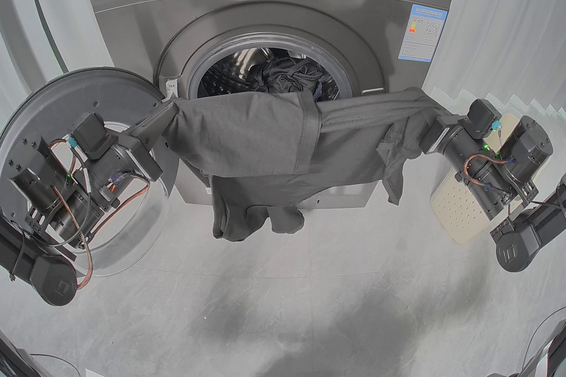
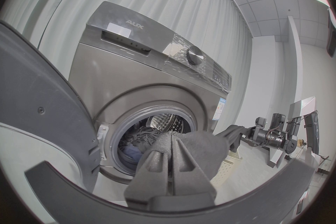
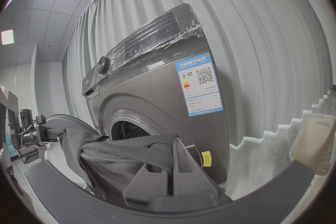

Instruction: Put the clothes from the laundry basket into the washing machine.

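Note:
A dark grey shirt (image 1: 265, 142) hangs stretched between my two grippers, right in front of the washing machine (image 1: 271, 1) and its open drum (image 1: 268, 75). My left gripper (image 1: 168, 116) is shut on the shirt's left end, seen close up as grey cloth (image 2: 199, 146) pinched between the fingers (image 2: 155, 165). My right gripper (image 1: 427, 119) is shut on the shirt's right end (image 3: 126, 154). The lower part of the shirt sags toward the floor. Dark clothes (image 1: 289, 75) lie inside the drum. The cream laundry basket (image 1: 466, 201) stands on the floor at the right, behind my right arm.
The round machine door (image 1: 71, 119) stands swung open at the left, behind my left arm. Grey curtains hang behind the machine. The pale floor (image 1: 283, 301) in front is bare.

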Available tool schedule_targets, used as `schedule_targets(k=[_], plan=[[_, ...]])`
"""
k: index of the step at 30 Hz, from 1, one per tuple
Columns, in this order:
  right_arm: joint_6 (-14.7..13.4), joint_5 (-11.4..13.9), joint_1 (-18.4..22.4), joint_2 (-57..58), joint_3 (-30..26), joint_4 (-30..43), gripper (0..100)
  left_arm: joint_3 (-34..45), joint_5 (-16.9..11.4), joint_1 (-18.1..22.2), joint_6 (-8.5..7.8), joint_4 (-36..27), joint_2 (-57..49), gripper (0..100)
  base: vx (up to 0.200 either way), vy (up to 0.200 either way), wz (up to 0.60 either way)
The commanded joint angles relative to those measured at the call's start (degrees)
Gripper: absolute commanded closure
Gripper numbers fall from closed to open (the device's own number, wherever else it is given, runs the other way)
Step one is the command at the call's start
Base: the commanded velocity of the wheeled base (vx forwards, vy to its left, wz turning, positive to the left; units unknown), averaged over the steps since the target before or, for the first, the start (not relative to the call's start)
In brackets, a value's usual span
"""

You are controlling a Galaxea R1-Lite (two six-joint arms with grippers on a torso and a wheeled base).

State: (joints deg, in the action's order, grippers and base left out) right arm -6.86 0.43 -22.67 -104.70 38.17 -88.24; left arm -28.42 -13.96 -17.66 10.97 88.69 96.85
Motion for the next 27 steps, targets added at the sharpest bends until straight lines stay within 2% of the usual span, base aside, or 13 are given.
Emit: schedule_targets(k=[1,2,3,8,13,15,18,24,25,27], plan=[[-0.1,0.0,-0.9,-0.2,-1.8,0.0,100,-1.1,0.0,-2.2,0.01,0.1,0.4,100,0.0,0.0,0.0],[-0.1,0.0,-1.9,-0.3,-3.6,0.0,100,-2.7,-0.2,-3.7,0.1,0.1,0.5,100,0.0,0.0,0.0],[-0.2,-0.1,-3.0,-0.3,-5.1,0.0,0,-3.5,-0.2,-4.6,0.1,0.0,0.5,100,0.0,0.0,0.0],[-0.2,-0.4,-8.4,-0.8,-13.6,0.6,0,-6.7,-0.5,-7.8,0.28,0.0,-0.1,100,0.0,0.0,0.0],[0.1,0.5,-10.8,-4.0,-21.1,0.2,0,-9.1,-0.4,-9.5,0.37,-0.2,0.8,100,0.0,0.0,0.0],[0.4,1.3,-11.8,-5.7,-22.3,0.1,0,-9.8,-0.2,-9.9,0.28,-0.1,1.0,100,0.0,0.0,0.0],[0.4,1.8,-13.0,-9.0,-20.6,0.0,0,-9.9,0.1,-10.5,0.28,-0.1,0.6,100,0.0,0.0,0.0],[0.0,1.9,-14.1,-16.4,-9.3,0.0,0,-9.5,0.2,-11.1,0.19,0.0,-0.1,100,0.0,0.0,0.0],[0.0,1.9,-14.2,-16.6,-9.0,0.0,0,-9.5,0.2,-11.1,0.19,-0.1,-0.2,100,0.0,0.0,0.0],[-0.1,1.9,-15.2,-19.3,-3.5,0.0,0,-9.4,0.2,-11.2,0.19,0.0,-0.3,100,0.0,0.0,0.0]])
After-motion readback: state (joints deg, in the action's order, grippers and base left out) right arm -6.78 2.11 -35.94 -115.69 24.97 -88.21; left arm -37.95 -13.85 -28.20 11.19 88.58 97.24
